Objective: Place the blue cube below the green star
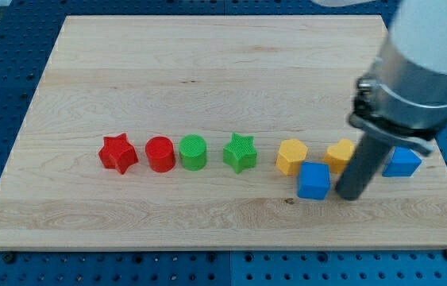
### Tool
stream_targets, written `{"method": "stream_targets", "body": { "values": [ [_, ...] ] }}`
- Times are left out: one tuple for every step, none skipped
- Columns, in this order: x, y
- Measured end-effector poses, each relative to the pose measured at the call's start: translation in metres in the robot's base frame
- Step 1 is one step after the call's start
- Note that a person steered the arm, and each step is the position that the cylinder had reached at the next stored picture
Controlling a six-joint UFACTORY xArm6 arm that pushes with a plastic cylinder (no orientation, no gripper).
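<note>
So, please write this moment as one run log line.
my tip: just right of blue cube | green star: up-left of cube | placement: not yet done

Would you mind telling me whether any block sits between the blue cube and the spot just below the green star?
Nothing visible does. The blue cube lies lower right of the green star, and the board between it and the spot under the star is bare. The yellow block sits above that path. My tip is just right of the cube.
</note>
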State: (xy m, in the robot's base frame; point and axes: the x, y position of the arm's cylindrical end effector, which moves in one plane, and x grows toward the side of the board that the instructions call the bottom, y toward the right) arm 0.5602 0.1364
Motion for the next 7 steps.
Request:
{"method": "stream_targets", "body": {
  "values": [
    [0.0,-0.038],
    [0.0,-0.067],
    [0.001,-0.084],
    [0.005,-0.097],
    [0.008,-0.113],
    [0.008,-0.138],
    [0.008,-0.161]
  ]
}}
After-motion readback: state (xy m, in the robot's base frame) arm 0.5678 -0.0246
